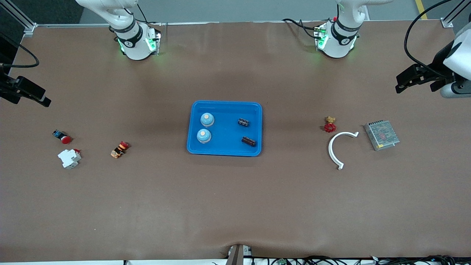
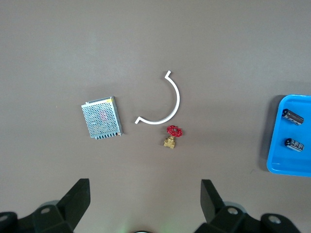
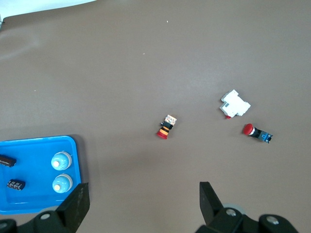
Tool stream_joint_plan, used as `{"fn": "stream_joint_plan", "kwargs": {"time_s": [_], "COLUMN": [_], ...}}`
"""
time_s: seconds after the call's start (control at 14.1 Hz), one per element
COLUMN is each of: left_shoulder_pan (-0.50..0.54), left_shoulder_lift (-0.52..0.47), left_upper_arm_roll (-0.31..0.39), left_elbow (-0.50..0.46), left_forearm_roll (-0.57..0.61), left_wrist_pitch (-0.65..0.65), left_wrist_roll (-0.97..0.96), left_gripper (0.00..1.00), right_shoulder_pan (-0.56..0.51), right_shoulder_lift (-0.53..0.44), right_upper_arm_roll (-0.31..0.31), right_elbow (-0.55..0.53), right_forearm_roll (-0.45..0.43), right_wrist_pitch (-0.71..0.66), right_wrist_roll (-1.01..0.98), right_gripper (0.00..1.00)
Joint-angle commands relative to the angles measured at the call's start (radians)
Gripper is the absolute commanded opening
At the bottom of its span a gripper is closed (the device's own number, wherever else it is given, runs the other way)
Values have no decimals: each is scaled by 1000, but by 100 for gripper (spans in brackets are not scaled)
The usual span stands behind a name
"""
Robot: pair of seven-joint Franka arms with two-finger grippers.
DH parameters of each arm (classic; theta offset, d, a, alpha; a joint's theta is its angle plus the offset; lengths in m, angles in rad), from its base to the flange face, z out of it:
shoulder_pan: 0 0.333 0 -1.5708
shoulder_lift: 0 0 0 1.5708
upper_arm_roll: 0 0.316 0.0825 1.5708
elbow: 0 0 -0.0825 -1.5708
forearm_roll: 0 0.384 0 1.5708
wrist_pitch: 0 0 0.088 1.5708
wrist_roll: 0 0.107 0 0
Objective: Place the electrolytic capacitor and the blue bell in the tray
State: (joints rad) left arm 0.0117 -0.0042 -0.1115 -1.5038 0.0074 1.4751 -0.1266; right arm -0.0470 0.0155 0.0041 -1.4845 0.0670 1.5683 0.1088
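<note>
Shallow bright-blue plastic tray [image 1: 225,106] mid-table holds two pale-blue dome bells [image 1: 207,119] [image 1: 204,135] and two dark cylindrical capacitors [image 1: 243,122] [image 1: 248,141]. Left gripper [image 1: 403,82] and right gripper [image 1: 35,96], both released and empty, wait well apart at table ends.

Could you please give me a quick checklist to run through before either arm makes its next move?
1. Both blue bells in the tray: ok, one bell and the other bell sit toward the right arm's end.
2. Capacitors in the tray: ok, one capacitor and the other capacitor lie toward the left arm's end.
3. Left gripper free: ok, open, empty, over bare table.
4. Right gripper free: ok, open, empty.
5. Other parts outside the tray: ok, the valve and white arc lie apart from it.
</note>
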Motion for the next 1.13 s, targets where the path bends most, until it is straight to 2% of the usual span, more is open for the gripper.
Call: {"fn": "stream_joint_plan", "kwargs": {"time_s": [0.0,0.21,1.06], "left_shoulder_pan": [1,5,2], "left_shoulder_lift": [-11,-17,-14], "left_upper_arm_roll": [1,-2,-5], "left_elbow": [5,19,14], "left_forearm_roll": [-17,-18,-14], "left_wrist_pitch": [-12,-12,-13], "left_wrist_roll": [21,21,21], "left_gripper": [100,100,100], "right_shoulder_pan": [-2,-1,-5], "right_shoulder_lift": [-19,-19,-12], "right_upper_arm_roll": [11,22,20], "right_elbow": [-20,-19,-22], "right_forearm_roll": [-18,-62,-50], "right_wrist_pitch": [16,16,-1], "right_wrist_roll": [-9,-40,-38], "right_gripper": [100,100,100]}}
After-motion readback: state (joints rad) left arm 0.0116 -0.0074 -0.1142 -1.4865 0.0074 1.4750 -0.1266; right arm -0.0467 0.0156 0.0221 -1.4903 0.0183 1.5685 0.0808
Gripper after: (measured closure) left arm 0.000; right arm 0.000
